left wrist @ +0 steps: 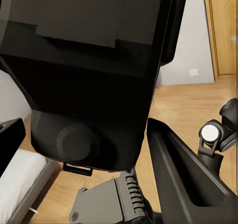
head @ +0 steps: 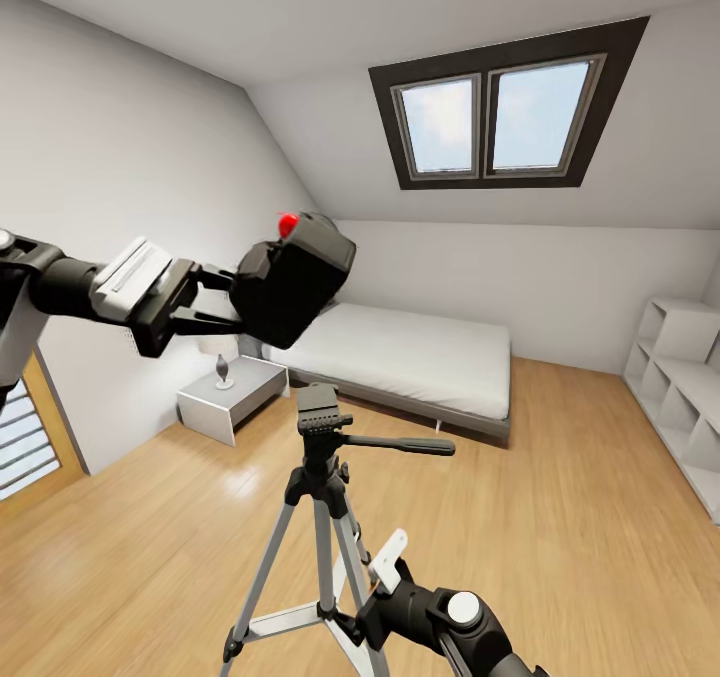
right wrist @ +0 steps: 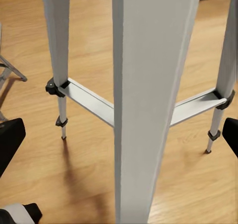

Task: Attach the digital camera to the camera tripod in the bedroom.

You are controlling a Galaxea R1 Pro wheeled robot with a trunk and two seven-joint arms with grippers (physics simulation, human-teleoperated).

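The digital camera [head: 292, 279] is black with a red button on top, and my left gripper [head: 238, 301] is shut on it, holding it in the air. It hangs above the camera tripod [head: 320, 477], slightly left of the black head, clear of it. In the left wrist view the digital camera [left wrist: 94, 70] looms large, with the tripod head [left wrist: 115, 204] just below it. The tripod's pan handle [head: 402, 445] points right. Low down, my right gripper [right wrist: 121, 134] is open, its fingers [right wrist: 10, 140] on either side of a silver leg [right wrist: 146, 85] without touching it.
A grey bed [head: 400, 357] stands against the far wall under the skylight [head: 505, 117]. A low white nightstand [head: 232, 395] with a lamp sits left of it. White shelves [head: 680, 397] line the right wall. Light wood floor [head: 560, 517] surrounds the tripod.
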